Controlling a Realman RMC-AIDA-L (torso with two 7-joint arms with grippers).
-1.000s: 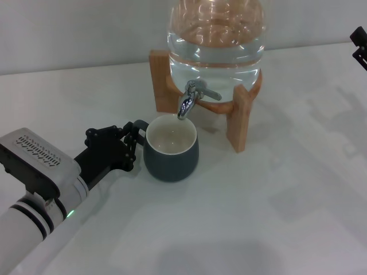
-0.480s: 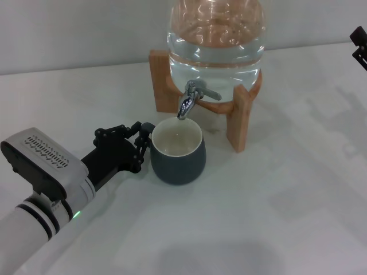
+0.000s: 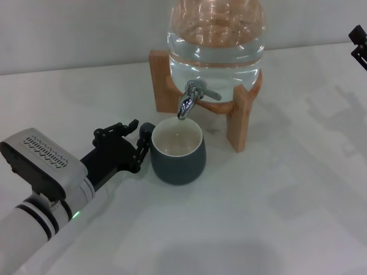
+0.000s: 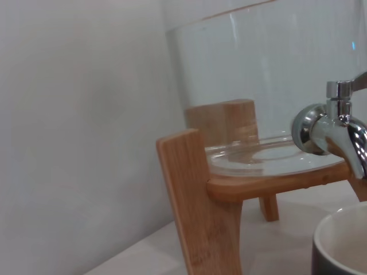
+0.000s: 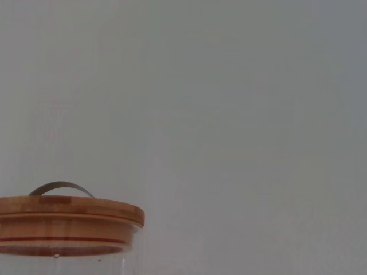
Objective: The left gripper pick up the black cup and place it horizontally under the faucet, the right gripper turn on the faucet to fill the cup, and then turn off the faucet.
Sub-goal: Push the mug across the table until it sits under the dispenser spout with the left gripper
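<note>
Head view: the black cup point(image 3: 177, 158) stands upright on the white bench point(image 3: 275, 195), directly under the faucet point(image 3: 189, 97). The left gripper point(image 3: 139, 139) sits at the cup's handle, fingers apart. The right gripper point(image 3: 359, 44) is at the far right edge; finger state cannot be told.

Left wrist view: faucet point(image 4: 332, 126) above the cup rim point(image 4: 341, 243); wooden stand point(image 4: 200, 200) beside.

Right wrist view: the jar's wooden lid point(image 5: 66, 220).

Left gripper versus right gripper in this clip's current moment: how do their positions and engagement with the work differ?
The left gripper sits low on the table beside the black cup, its fingers around the handle side; the right gripper shows only as a black tip at the head view's far right edge, well away from the faucet. The left gripper's white arm fills the near-left foreground; the right's arm is out of view. Both have black fingers.
</note>
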